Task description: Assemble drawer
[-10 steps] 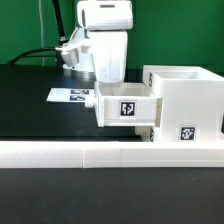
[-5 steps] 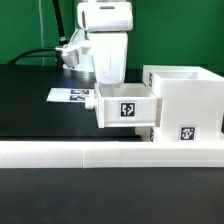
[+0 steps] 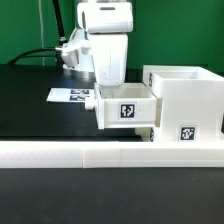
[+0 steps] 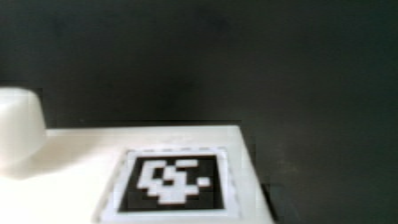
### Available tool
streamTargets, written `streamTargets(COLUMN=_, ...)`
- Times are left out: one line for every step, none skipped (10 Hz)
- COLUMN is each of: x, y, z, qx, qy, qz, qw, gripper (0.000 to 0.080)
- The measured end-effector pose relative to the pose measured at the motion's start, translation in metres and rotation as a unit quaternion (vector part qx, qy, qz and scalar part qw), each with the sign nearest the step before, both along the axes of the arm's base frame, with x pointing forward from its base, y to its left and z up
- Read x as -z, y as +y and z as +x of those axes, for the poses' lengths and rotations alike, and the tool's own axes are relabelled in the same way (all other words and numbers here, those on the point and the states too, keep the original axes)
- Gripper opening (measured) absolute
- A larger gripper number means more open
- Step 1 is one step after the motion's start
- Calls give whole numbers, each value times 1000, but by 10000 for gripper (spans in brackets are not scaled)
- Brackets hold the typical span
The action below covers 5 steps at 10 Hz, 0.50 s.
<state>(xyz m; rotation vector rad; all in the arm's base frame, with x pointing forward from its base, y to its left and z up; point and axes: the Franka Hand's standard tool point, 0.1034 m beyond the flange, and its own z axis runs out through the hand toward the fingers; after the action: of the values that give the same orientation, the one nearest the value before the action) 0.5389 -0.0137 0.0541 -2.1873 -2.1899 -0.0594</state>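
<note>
A small white tray [image 3: 125, 108] with a square tag on its side sticks out of the white box casing [image 3: 186, 92] toward the exterior view's left. The casing carries a tag low on its front. My gripper [image 3: 108, 82] hangs straight down over the tray's outer end. Its fingertips are hidden behind the tray's wall, so I cannot see whether they are open or shut. The wrist view shows a white tagged tray surface [image 4: 175, 180] close up, with a rounded white knob [image 4: 16, 130] beside it. A second tray does not show clearly.
A long low white rail [image 3: 100, 153] runs across the front of the black table. The marker board [image 3: 70, 96] lies flat behind the tray at the exterior view's left. A green wall and black cables stand behind the arm.
</note>
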Motion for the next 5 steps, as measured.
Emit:
streamTargets(x=0, y=2, z=0, qx=-1, qy=0, qz=0, qw=1000, gripper=45)
streamTargets(x=0, y=4, z=0, qx=-2, qy=0, qz=1, qw=1000, gripper=45)
streamTargets(x=0, y=5, z=0, qx=-2, qy=0, qz=1, qw=1000, gripper=45)
streamTargets(x=0, y=5, z=0, qx=-1, qy=0, qz=1, qw=1000, gripper=45)
streamTargets(x=0, y=5, z=0, qx=-1, qy=0, qz=1, qw=1000, gripper=45)
